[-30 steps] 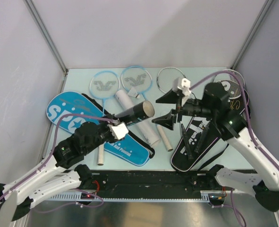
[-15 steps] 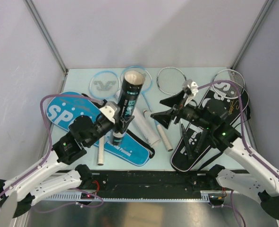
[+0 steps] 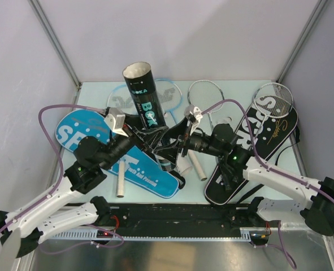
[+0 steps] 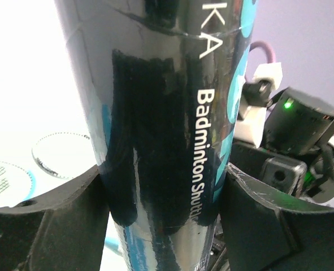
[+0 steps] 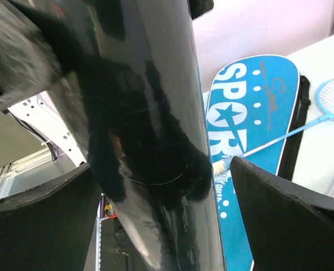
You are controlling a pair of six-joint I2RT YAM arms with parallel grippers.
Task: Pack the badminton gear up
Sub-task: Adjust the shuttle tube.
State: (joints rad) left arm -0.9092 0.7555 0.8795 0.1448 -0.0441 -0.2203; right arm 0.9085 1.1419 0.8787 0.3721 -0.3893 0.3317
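A glossy black shuttlecock tube [image 3: 146, 107] stands nearly upright above the table, open end up. My left gripper [image 3: 148, 139] holds it; in the left wrist view both fingers press the tube [image 4: 161, 113] at the gripper [image 4: 164, 186]. My right gripper [image 3: 168, 151] is open around the tube's lower end; in the right wrist view the tube [image 5: 150, 141] rests against the left finger with a gap at the right finger [image 5: 291, 209]. The blue SPORT cover [image 3: 79, 138] lies left, the black one [image 3: 268, 121] right. No shuttlecock shows.
Two light-blue rackets [image 3: 118, 101] and two silver rackets [image 3: 206, 93] lie at the back. A white tube and a racket's handle lie at table centre, and another racket's white handle [image 3: 120, 183] lies near the front left. Grey walls stand close on three sides.
My left gripper has raised the black tube from tilted to nearly upright. My right arm has swung left and down, bringing its open jaws around the tube's lower end.
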